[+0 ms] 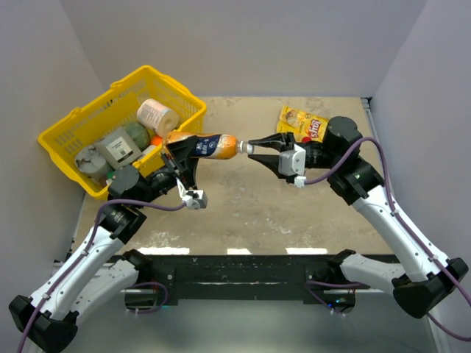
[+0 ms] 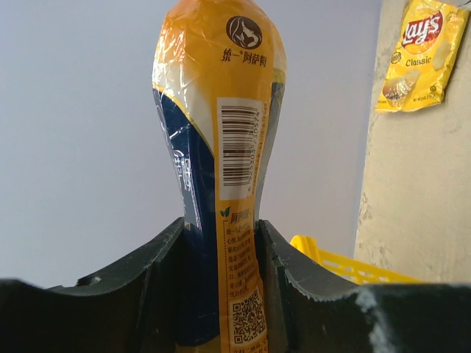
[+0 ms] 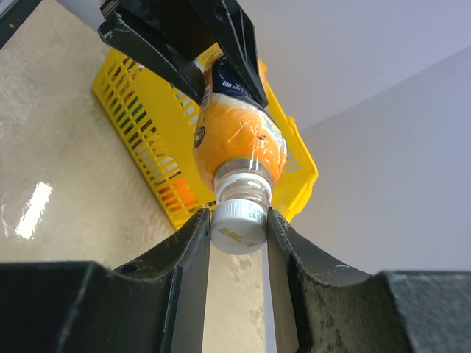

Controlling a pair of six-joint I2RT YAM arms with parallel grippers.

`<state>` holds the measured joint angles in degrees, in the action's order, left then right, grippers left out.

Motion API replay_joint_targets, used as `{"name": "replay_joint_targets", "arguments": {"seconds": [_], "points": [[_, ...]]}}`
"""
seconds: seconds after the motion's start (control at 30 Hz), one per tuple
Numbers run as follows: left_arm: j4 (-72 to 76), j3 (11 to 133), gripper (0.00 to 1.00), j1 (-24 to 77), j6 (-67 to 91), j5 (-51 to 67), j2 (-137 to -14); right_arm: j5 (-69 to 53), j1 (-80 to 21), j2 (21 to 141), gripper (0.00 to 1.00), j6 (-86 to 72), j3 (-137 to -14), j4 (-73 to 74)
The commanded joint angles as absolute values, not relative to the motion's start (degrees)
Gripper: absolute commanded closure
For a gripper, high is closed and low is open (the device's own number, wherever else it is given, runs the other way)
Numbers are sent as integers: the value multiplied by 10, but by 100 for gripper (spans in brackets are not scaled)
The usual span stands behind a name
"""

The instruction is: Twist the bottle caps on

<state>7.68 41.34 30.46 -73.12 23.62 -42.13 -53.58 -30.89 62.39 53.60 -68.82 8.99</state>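
An orange-and-blue labelled bottle point(image 1: 208, 145) lies level in the air above the table, its neck pointing right. My left gripper point(image 1: 179, 158) is shut on the bottle's point(image 2: 221, 147) lower body. A white bottle cap point(image 3: 238, 226) sits on the bottle's point(image 3: 235, 140) threaded neck, and my right gripper point(image 3: 237, 229) is shut on the cap, one jaw on each side. In the top view the cap point(image 1: 249, 147) shows at the tips of the right gripper point(image 1: 252, 148). No other cap shows.
A yellow basket point(image 1: 73, 121) with a paper roll, a can and other items stands at the back left, just behind the bottle. A yellow snack bag point(image 1: 302, 123) lies at the back right, near the right arm's wrist. Grey walls close the table's sides.
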Motion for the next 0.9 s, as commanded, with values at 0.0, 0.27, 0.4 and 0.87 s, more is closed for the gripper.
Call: {"name": "replay_joint_targets", "arguments": {"seconds": [0.0, 0.27, 0.4, 0.87], "points": [[106, 411, 100, 307, -731, 257, -418, -551, -317, 623, 100, 543, -708, 65], [97, 412, 100, 308, -749, 264, -424, -556, -323, 621, 100, 578, -711, 89], [95, 410, 100, 308, -758, 273, -425, -557, -324, 623, 100, 605, -715, 101], [97, 404, 100, 308, -737, 265, -426, -540, -324, 625, 100, 563, -711, 49]]}}
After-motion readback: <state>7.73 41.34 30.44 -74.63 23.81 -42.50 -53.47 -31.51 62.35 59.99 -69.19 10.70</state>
